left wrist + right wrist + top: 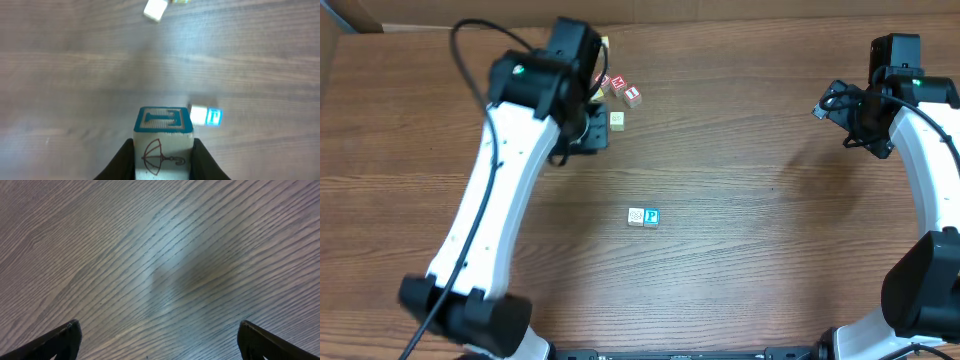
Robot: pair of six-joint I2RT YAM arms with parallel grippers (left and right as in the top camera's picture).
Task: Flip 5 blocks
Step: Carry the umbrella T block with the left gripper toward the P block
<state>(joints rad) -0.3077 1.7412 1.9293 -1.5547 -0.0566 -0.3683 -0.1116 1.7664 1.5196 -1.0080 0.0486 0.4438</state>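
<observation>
- One block (pixel 163 122), its umbrella drawing facing out, sits clamped between the left pincer's (pixel 163 156) jaws.
- Two more blocks (pixel 205 116) lie touching, just ahead and slightly right of it.
- The right pincer (pixel 159 332) hangs wide apart over the wooden table (pixel 150 255).

Block (pixel 651 216), blue letter, apparently "P"
</observation>
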